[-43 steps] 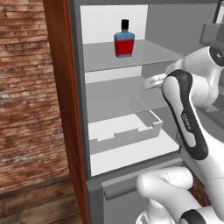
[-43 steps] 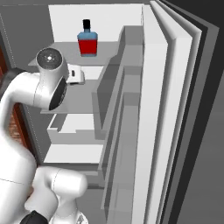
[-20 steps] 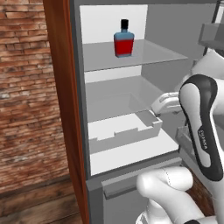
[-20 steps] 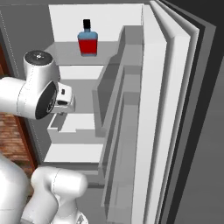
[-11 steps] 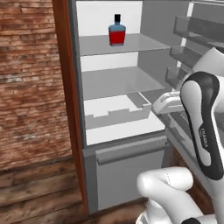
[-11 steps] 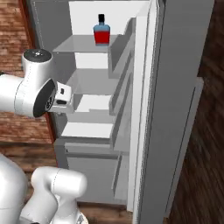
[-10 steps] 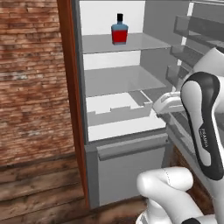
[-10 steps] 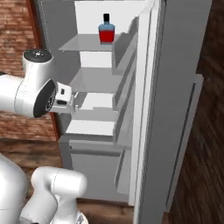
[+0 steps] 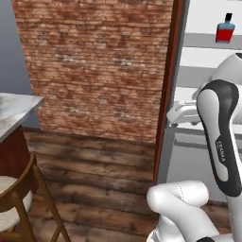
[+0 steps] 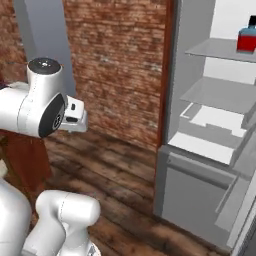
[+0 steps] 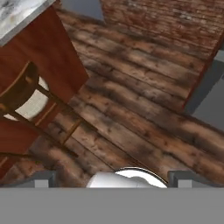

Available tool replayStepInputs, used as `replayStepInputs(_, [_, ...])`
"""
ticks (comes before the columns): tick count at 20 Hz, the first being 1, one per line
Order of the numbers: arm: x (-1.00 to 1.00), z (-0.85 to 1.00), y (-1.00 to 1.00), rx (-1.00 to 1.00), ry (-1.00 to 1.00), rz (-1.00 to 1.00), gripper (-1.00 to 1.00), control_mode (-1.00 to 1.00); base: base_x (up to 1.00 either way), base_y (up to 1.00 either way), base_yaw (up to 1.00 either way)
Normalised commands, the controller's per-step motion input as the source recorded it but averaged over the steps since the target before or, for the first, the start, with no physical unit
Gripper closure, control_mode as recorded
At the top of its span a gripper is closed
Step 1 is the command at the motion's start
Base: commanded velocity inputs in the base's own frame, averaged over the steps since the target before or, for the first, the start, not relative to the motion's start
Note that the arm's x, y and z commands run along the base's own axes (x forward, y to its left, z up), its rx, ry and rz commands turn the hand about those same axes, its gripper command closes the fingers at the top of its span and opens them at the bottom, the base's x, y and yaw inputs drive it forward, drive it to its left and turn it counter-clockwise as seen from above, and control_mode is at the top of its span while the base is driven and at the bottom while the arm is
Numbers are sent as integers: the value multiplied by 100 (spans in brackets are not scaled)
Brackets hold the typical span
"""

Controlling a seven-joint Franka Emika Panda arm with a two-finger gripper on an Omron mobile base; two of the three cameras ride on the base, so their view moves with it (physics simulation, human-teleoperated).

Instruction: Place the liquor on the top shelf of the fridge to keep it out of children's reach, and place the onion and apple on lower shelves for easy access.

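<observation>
The liquor (image 9: pixel 225 29), a red bottle with a black cap, stands on the top shelf (image 10: pixel 215 49) of the open fridge (image 10: pixel 190 65), and it shows again as the liquor (image 10: pixel 246 37) at the right edge. The lower shelves (image 10: pixel 220 95) are bare where I can see them. My gripper (image 11: pixel 113 178) is outside the fridge and points down at the wooden floor. It is open, its fingertips (image 11: pixel 43 177) wide apart with nothing between them. The onion and the apple are out of view.
A wooden stool (image 11: pixel 26 94) stands beside a reddish counter with a marble top (image 11: pixel 26 17); the same stool (image 9: pixel 19 189) is at the lower left. A brick wall (image 9: pixel 94 71) runs left of the fridge. Plank floor (image 11: pixel 144 113) lies open in front.
The whole picture has shifted: the base has swung left, so the fridge now sits at the right edge. The arm is out of the fridge, hand over the floor. The liquor stays on its shelf.
</observation>
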Motion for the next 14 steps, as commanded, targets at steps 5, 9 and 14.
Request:
replayStepInputs(5, [0,0,0,0,0,0,-100,100,-62,64,85])
replayStepInputs(9, [0,0,0,0,0,0,-100,100,-84,40,76])
replayStepInputs(14, [0,0,0,0,0,0,-100,100,-84,57,69])
